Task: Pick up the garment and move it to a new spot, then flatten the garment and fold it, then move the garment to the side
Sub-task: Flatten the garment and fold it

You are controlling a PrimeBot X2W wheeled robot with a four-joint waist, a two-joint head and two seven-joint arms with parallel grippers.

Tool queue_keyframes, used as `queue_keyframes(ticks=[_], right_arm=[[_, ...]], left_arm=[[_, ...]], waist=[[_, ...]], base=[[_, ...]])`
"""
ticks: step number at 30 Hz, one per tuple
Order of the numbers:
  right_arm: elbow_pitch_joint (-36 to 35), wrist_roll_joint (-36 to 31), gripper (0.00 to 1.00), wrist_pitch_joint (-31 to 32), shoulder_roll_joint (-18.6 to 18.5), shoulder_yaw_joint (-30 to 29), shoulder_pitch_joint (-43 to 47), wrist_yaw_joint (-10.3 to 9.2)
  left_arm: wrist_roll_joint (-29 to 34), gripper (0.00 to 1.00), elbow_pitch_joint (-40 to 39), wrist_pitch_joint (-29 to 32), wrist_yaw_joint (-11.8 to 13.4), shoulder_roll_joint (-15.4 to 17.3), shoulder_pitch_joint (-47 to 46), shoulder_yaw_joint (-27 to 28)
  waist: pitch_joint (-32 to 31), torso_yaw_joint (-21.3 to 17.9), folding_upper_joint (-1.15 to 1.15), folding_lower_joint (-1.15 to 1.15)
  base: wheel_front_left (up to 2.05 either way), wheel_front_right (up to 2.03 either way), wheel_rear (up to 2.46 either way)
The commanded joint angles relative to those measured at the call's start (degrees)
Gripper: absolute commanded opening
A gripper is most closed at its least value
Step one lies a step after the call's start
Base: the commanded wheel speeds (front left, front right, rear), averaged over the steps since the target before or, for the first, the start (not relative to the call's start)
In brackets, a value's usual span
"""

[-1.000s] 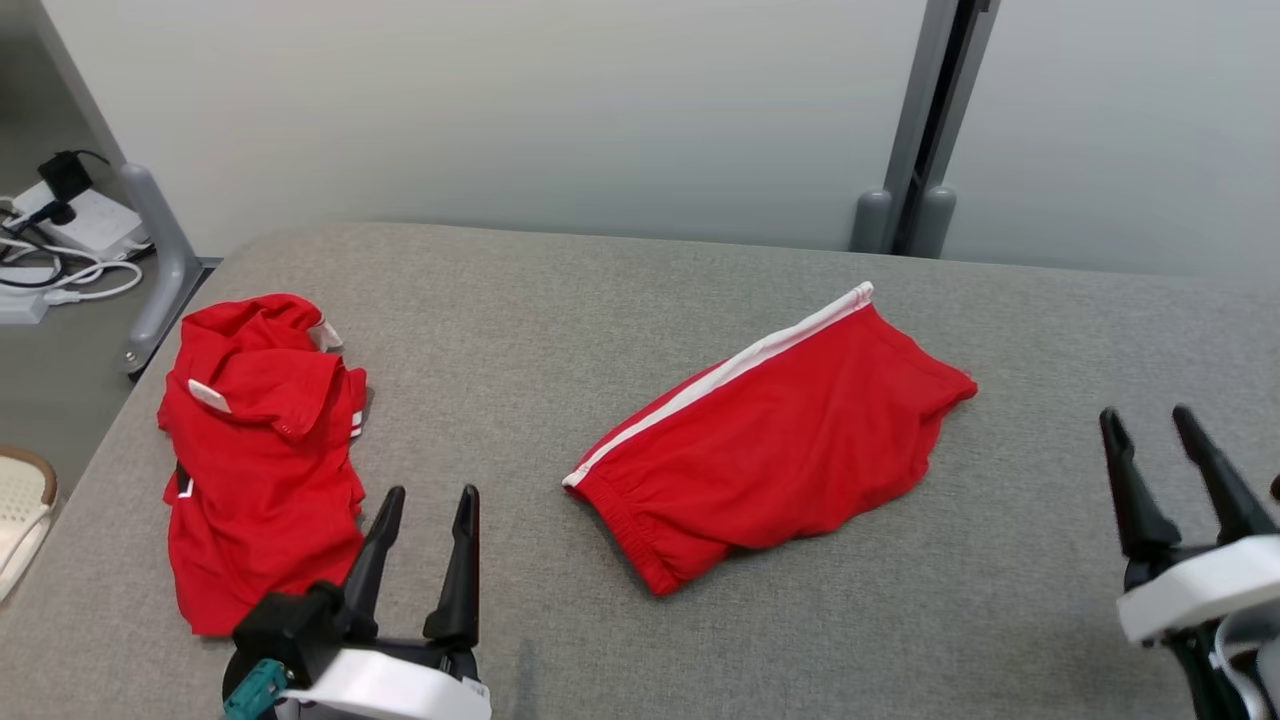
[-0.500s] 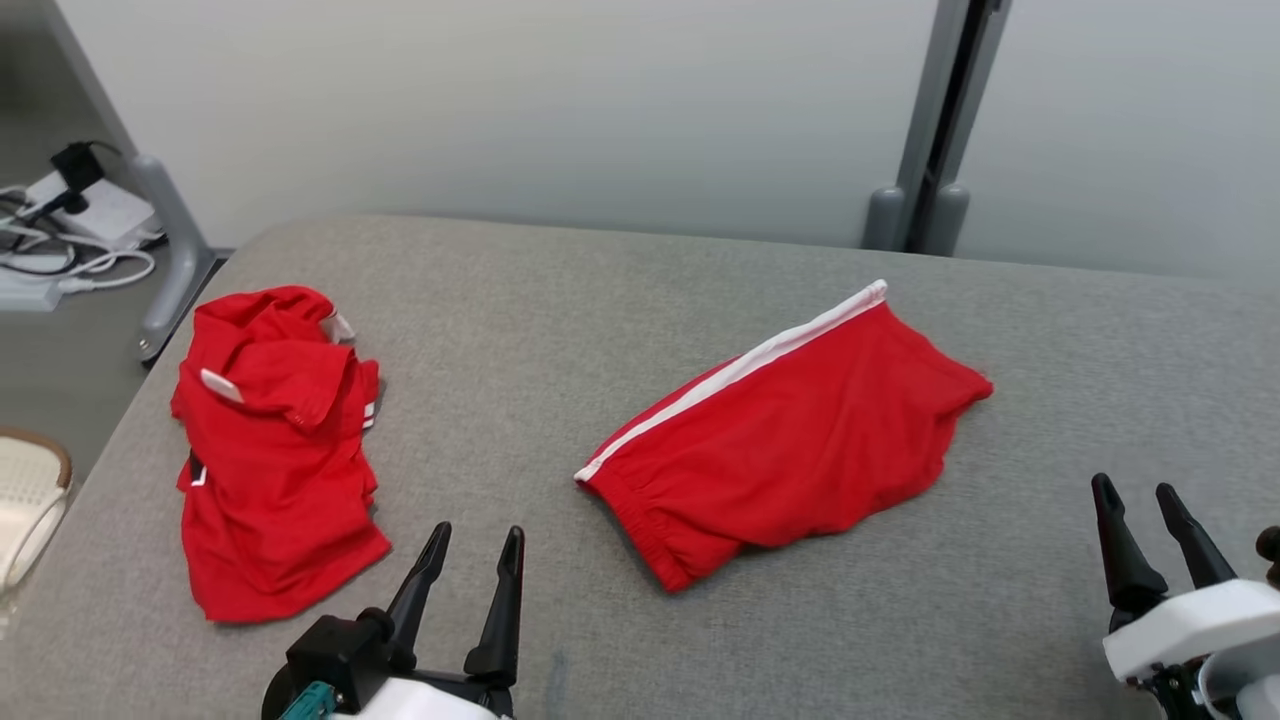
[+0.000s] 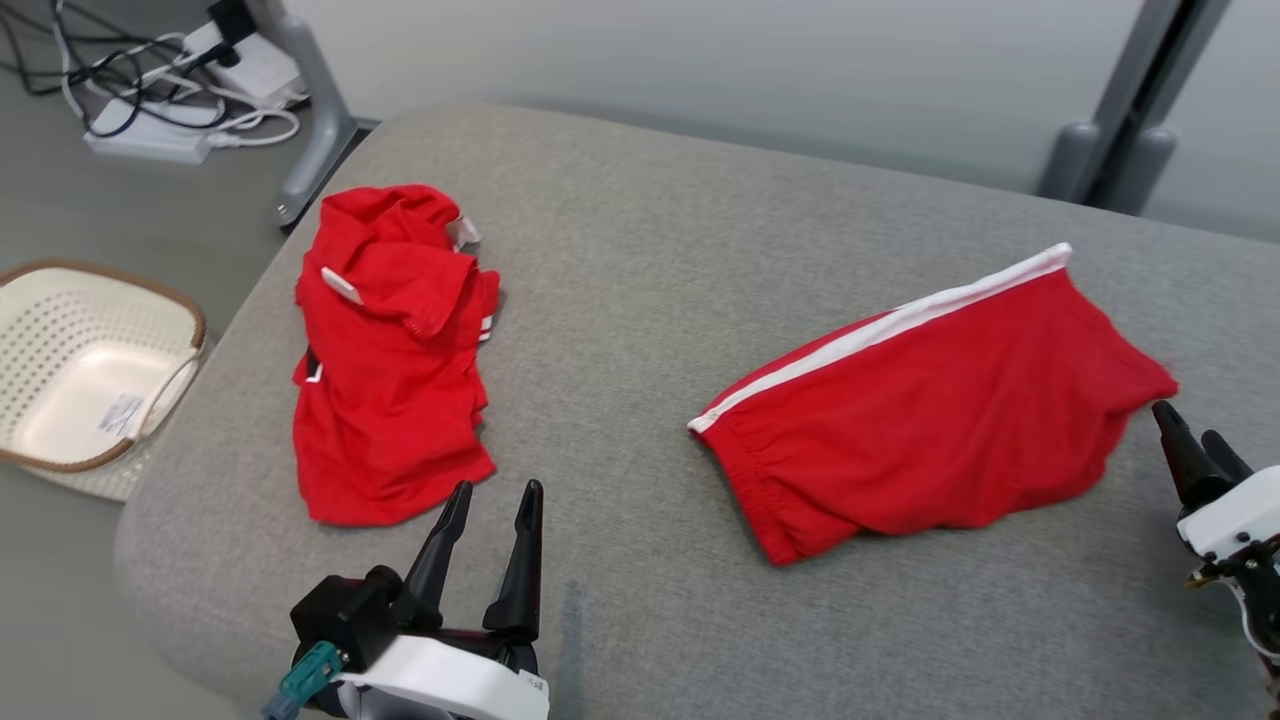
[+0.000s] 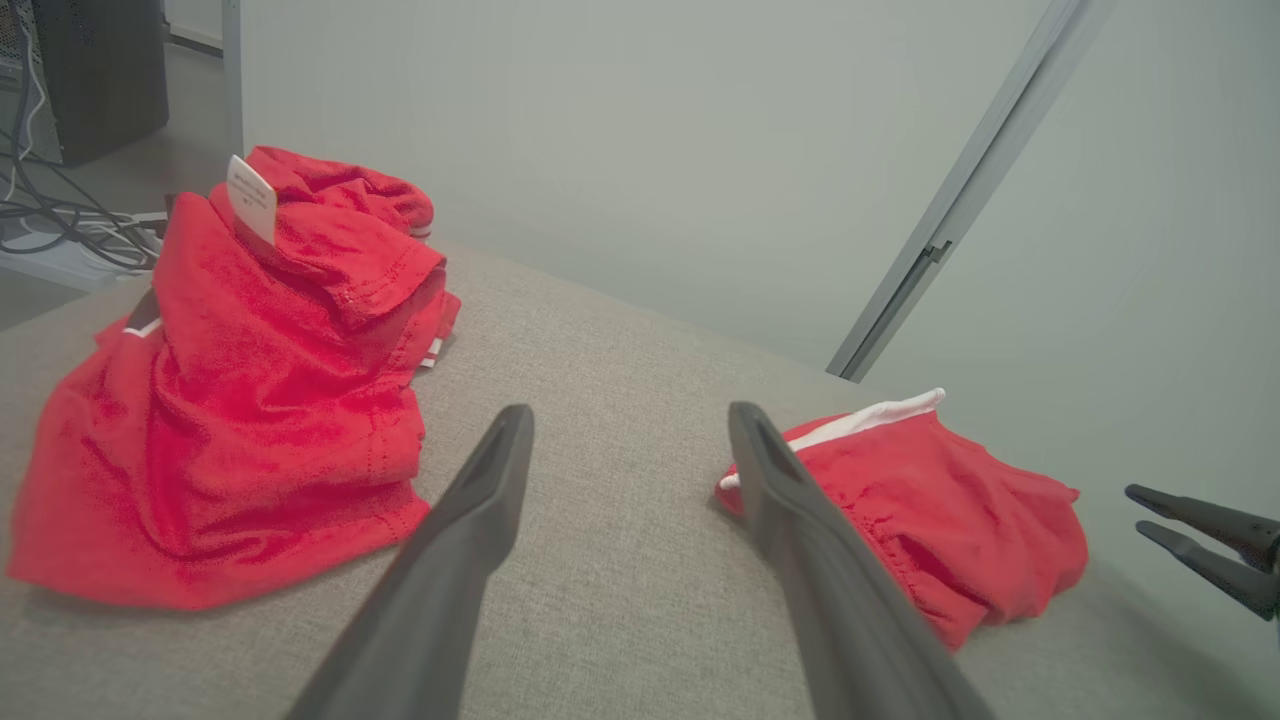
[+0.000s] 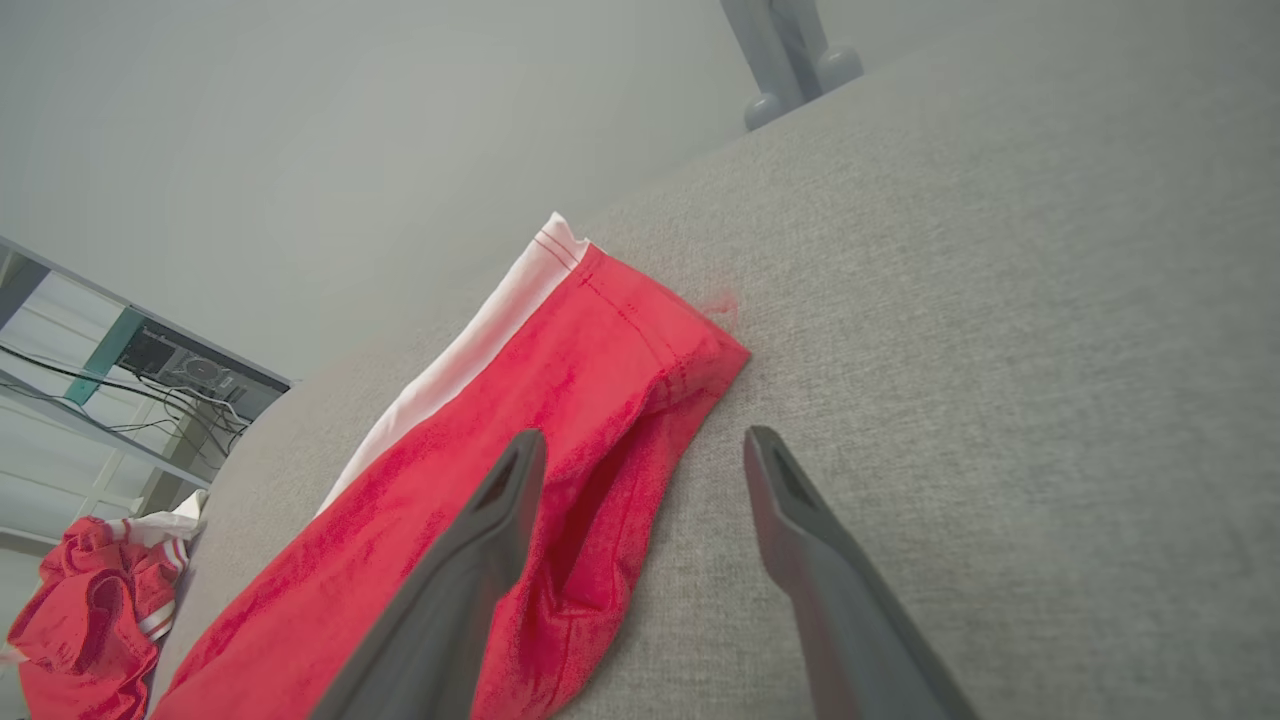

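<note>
Two red garments lie on the grey padded surface (image 3: 640,230). A crumpled red garment (image 3: 390,370) with white tags is at the left, also in the left wrist view (image 4: 240,400) and right wrist view (image 5: 85,590). Red shorts with a white side stripe (image 3: 930,420) lie folded at the right (image 4: 930,510) (image 5: 560,400). My left gripper (image 3: 497,487) (image 4: 630,410) is open, just below the crumpled garment's hem, holding nothing. My right gripper (image 3: 1185,422) (image 5: 644,435) (image 4: 1136,508) is open and empty, beside the shorts' right corner.
A white basket with a brown rim (image 3: 180,320) stands on the floor left of the surface. Cables and a power strip (image 3: 160,140) lie on the floor at the back left by a grey leg (image 3: 315,110). Grey posts (image 3: 1110,150) stand behind.
The head camera has swung left and down, bringing the basket into view. My right gripper now stands closer to the shorts' right corner. Both grippers stay open.
</note>
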Motion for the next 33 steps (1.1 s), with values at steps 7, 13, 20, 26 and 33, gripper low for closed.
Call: queue_keyframes(ticks=[7, 13, 20, 26, 33], right_arm=[[7.9, 2.6, 1.0, 3.4, -2.4, 1.9, -5.4, 0.01], [14.6, 4.7, 1.0, 6.6, -2.0, 2.0, -8.5, 0.01], [18.2, 6.1, 1.0, 8.4, -1.1, 2.7, -11.0, 0.0], [17.4, 6.1, 0.33, 9.3, -1.1, 4.6, -12.2, 0.0], [15.5, 8.1, 0.0, 6.9, -2.0, 5.0, -12.6, 0.01]], left_arm=[[-1.0, 1.0, -1.3, -0.2, 1.1, 0.2, -1.5, -1.2], [-0.7, 1.0, -2.1, -0.2, 1.6, 0.2, -1.6, -2.1], [-0.7, 1.0, -2.7, -0.2, 1.9, 0.2, -1.6, -2.3], [-1.0, 1.0, -2.8, -0.2, 2.2, 0.2, -2.3, -2.8], [-0.7, 1.0, -2.2, -0.2, 2.5, 0.2, -2.9, -3.1]], waist=[[3.4, 5.6, 0.0, 0.0], [4.1, 7.4, 0.0, 0.0], [4.9, 8.1, 0.0, 0.0], [5.7, 8.2, 0.0, 0.0], [5.7, 8.0, 0.0, 0.0]], base=[[0.0, 0.0, 0.0], [0.0, 0.0, 0.0], [0.0, 0.0, 0.0], [0.0, 0.0, 0.0], [0.0, 0.0, 0.0]])
